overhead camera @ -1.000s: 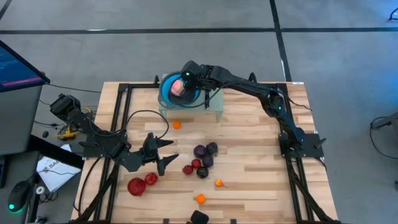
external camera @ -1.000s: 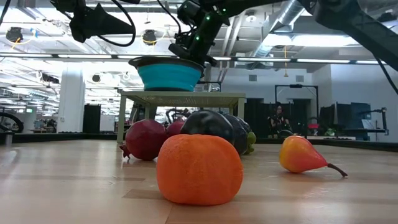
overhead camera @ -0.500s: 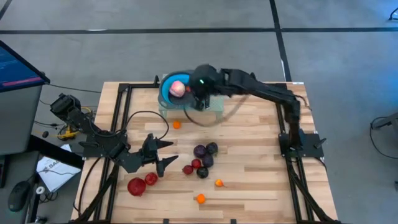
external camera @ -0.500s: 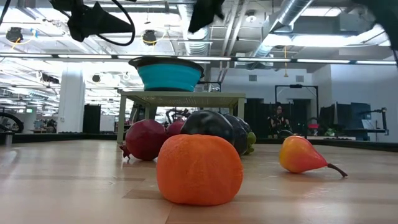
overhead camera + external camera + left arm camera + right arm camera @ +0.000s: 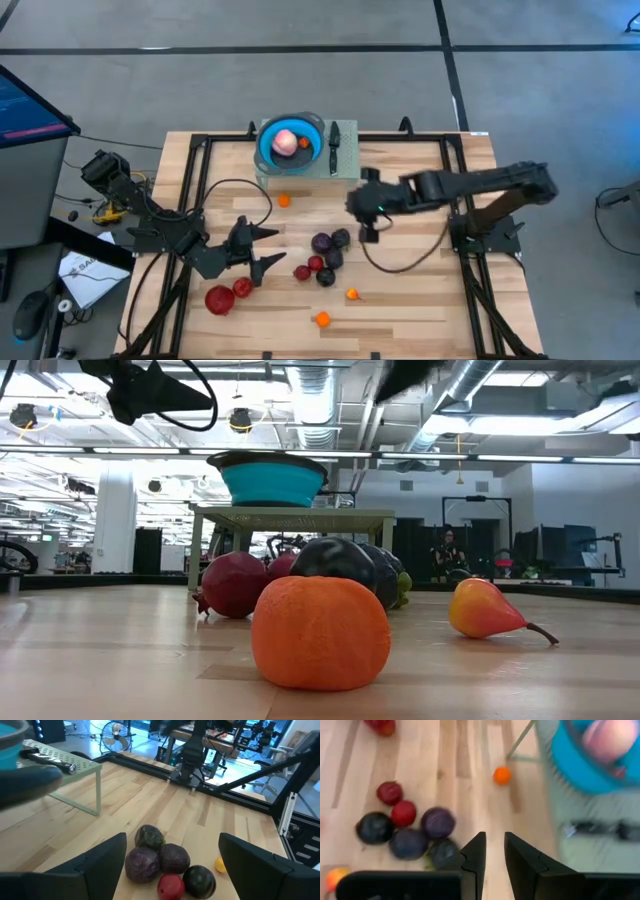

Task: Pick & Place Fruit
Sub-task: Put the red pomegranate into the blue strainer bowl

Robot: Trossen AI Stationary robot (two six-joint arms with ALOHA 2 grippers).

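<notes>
The pale pink fruit [image 5: 285, 142] and a tiny red one [image 5: 304, 143] lie in the blue bowl [image 5: 268, 150] on a green stand. Several dark purple fruits [image 5: 328, 243] and small red ones [image 5: 309, 267] cluster mid-table [image 5: 160, 865]. Two red apples [image 5: 220, 298] sit near the near-left corner. Tiny orange fruits [image 5: 284, 200] [image 5: 352, 294] [image 5: 322, 320] lie scattered. My right gripper [image 5: 365, 222] hovers just right of the cluster, narrowly open [image 5: 493, 845]. My left gripper [image 5: 262, 250] waits, wide open [image 5: 172, 842], left of the cluster.
A black-handled knife [image 5: 334, 146] lies on the green stand [image 5: 345, 168] beside the bowl. In the low view an orange fruit [image 5: 320, 632] sits close in front and a pear-shaped one [image 5: 488, 610] to its right. Black frame rails [image 5: 195, 160] border the wooden table.
My right gripper has swung away from above the blue bowl, toward the table's near and right side, and now hangs over the middle of the table beside the purple cluster. The pink fruit stays in the bowl.
</notes>
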